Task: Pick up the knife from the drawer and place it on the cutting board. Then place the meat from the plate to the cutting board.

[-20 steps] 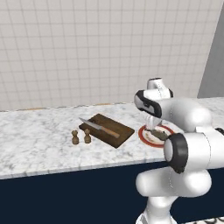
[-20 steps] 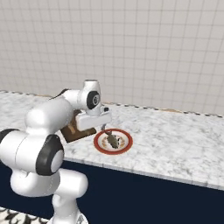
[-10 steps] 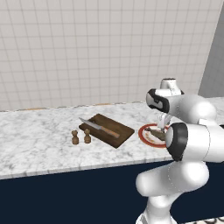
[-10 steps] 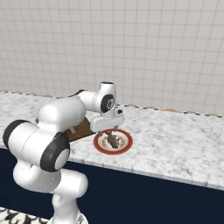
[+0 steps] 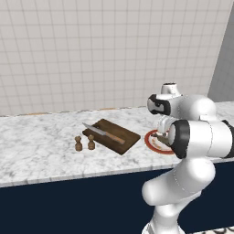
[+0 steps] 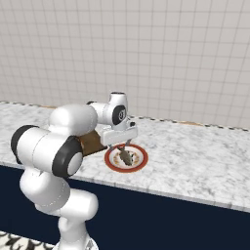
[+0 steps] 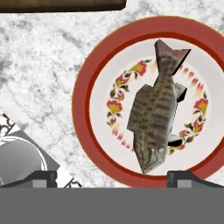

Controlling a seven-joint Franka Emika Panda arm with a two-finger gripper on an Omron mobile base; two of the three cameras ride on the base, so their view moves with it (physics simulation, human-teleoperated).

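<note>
The meat (image 7: 155, 109), a brownish-grey fish-shaped lump, lies on the red-rimmed plate (image 7: 87, 83) on the marble counter. My gripper (image 7: 113, 177) hovers open just above the plate, its fingertips (image 7: 41, 177) wide apart and holding nothing. From the right base view the gripper (image 6: 122, 144) hangs over the meat (image 6: 127, 156) and plate (image 6: 113, 165). The knife (image 5: 103, 132) rests diagonally on the dark cutting board (image 5: 128, 139), left of the plate (image 5: 153, 142). The board's edge (image 7: 61, 4) shows at the top of the hand view. The drawer is out of view.
Two small wooden shakers (image 5: 78, 143) (image 5: 91, 142) stand just left of the board. A tiled wall runs behind the counter, and navy cabinet fronts (image 5: 68, 205) lie below its front edge. Bare marble (image 6: 195, 156) stretches right of the plate.
The hand has shifted slightly and stayed above the plate. Knife, board and meat have not moved.
</note>
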